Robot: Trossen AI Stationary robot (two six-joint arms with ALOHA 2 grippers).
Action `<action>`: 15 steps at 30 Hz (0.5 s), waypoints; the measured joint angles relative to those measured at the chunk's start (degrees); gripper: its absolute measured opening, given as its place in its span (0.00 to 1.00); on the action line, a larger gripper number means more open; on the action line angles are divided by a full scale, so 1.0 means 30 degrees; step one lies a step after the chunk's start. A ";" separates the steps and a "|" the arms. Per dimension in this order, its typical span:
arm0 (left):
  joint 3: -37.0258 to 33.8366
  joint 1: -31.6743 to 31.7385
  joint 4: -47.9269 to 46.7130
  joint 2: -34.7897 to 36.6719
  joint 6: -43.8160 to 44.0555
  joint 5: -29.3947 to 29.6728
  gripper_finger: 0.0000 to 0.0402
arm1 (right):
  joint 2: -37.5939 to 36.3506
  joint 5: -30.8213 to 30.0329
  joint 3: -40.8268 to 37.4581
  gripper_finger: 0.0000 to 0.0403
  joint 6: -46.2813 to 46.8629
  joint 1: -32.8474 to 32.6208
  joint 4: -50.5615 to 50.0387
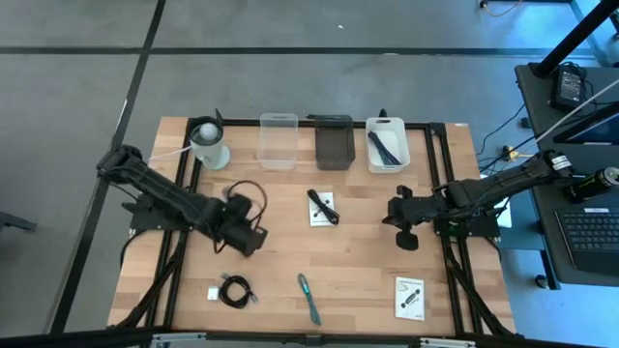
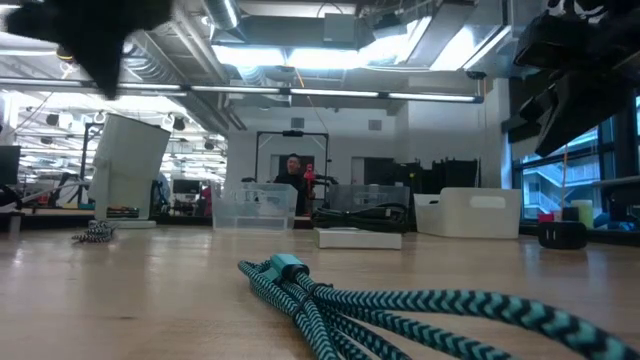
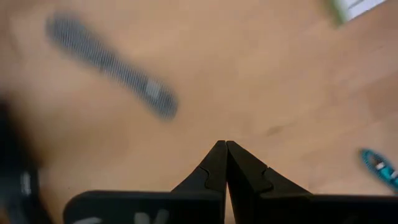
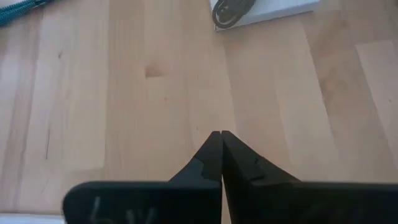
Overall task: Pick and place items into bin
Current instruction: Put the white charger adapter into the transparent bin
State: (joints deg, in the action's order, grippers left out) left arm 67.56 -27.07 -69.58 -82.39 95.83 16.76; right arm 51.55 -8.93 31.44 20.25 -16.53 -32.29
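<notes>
Right now both arms are hovering empty over the table: the left gripper (image 1: 253, 235) and the right gripper (image 1: 398, 215) are each showing fingers pressed together, pinching nothing. Lying nearest the left gripper is the black coiled cable (image 1: 235, 290), just on its near side, while the white card (image 1: 322, 208) is sitting between the two grippers, its long axis running near-to-far.
</notes>
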 joint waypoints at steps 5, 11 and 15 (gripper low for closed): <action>0.0004 -0.1951 -0.0465 -0.0562 0.4473 -0.1841 0.01 | 0.0000 0.0007 0.0000 0.01 -0.0405 0.0000 -0.0007; 0.0004 -0.3953 -0.0451 -0.1313 0.8630 -0.3022 0.04 | 0.0000 0.0007 0.0000 0.01 -0.0418 0.0007 -0.0032; 0.0004 -0.4976 -0.0333 -0.1774 0.9887 -0.5133 0.11 | 0.0000 0.0007 0.0000 0.01 -0.0422 0.0007 -0.0036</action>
State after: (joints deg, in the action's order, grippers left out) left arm 67.57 -42.00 -70.58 -87.71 125.49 1.36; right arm 51.55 -8.91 31.44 18.98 -16.51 -32.40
